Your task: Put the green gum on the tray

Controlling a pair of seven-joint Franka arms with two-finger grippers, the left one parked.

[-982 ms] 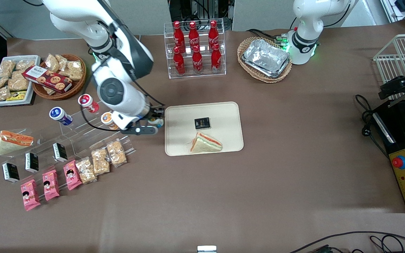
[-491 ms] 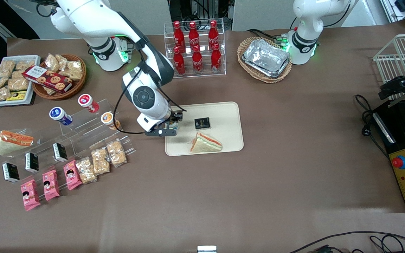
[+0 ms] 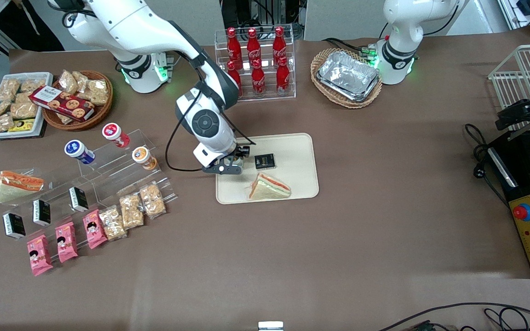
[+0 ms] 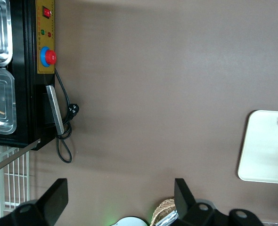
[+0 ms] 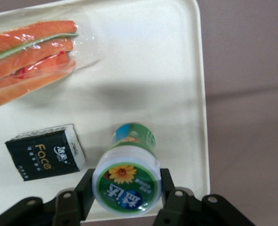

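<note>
Gripping the green gum (image 5: 126,181) by its white lid, the gripper (image 5: 126,188) has one dark finger (image 5: 85,188) pressed against each side of the bottle. The bottle hangs between them with its round green sunflower label facing the wrist camera and its teal body pointing down toward the tray (image 5: 167,94). It is held over the tray's cream surface, close to the rim at the working arm's end. Whether its base touches the tray cannot be told.

The right wrist view shows what the front view hides. There the bottle is plain, with a small black Face-branded packet (image 5: 45,151) lying just beside it and a wrapped sandwich (image 5: 33,56) a little apart on the same tray. In the front view the gripper (image 3: 233,162) sits over the tray (image 3: 292,147) near that same rim, and the arm's wrist covers nearly all of the gum. The black packet (image 3: 264,161) lies just beside the gripper, and the sandwich (image 3: 268,187) lies nearer the camera.

Only the front view takes in the rest of the table. A clear stepped stand (image 3: 122,158) holds a blue-lidded bottle (image 3: 78,151), a red-lidded bottle (image 3: 115,134) and an orange-lidded bottle (image 3: 143,157) toward the working arm's end. The left wrist view catches just one edge of the tray (image 4: 261,146).
</note>
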